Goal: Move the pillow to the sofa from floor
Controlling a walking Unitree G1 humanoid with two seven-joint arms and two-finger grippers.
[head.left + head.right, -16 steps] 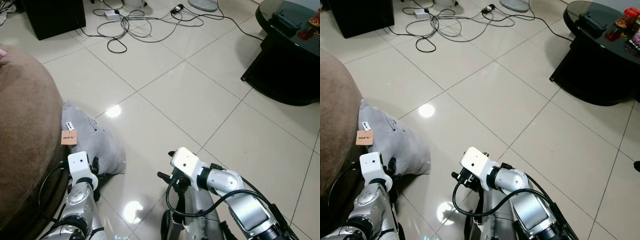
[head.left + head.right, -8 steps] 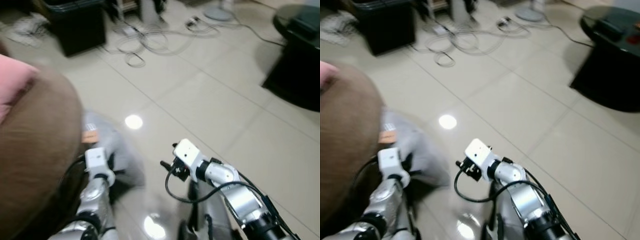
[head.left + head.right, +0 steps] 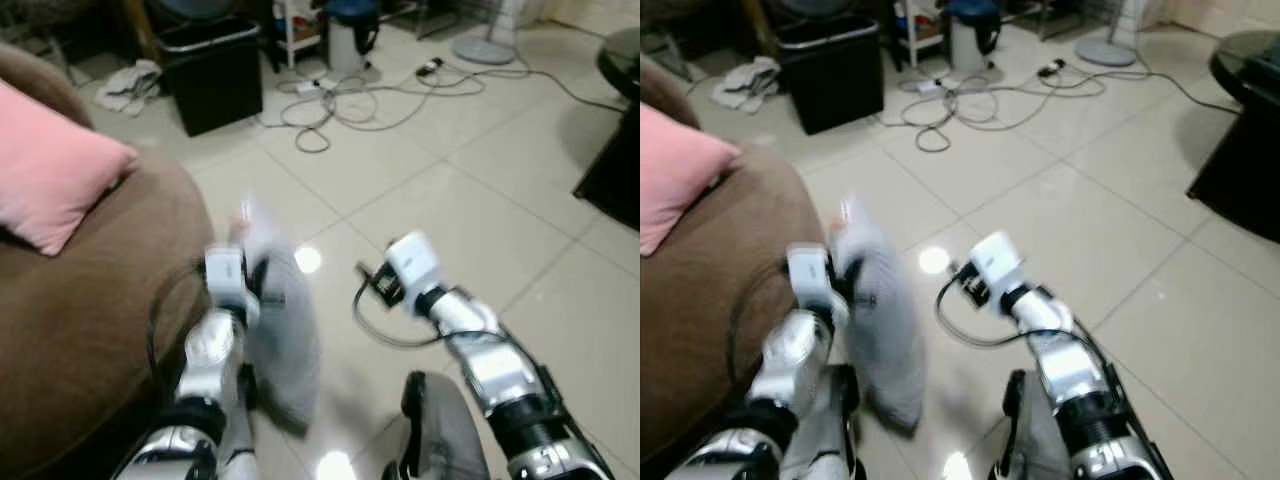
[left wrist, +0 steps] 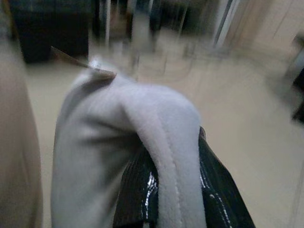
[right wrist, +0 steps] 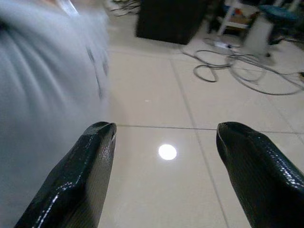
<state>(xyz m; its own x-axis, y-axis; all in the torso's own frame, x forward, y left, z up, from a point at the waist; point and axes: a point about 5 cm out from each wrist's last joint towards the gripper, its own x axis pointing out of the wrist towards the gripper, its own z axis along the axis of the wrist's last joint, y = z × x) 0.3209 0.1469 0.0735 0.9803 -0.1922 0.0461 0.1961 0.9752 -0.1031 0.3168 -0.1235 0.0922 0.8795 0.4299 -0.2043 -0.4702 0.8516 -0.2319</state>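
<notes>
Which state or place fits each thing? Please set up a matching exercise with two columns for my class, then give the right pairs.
1. grey pillow
2. pink cushion
3. right gripper
4. black bin

a. lies on the brown sofa
b. open, holding nothing
c. stands on the floor near the cables
d. gripped by the left gripper

Pairs: 1-d, 2-a, 3-b, 4-c

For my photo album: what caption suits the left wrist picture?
Black fingers pinch a fold of the grey pillow above the tiled floor.
</notes>
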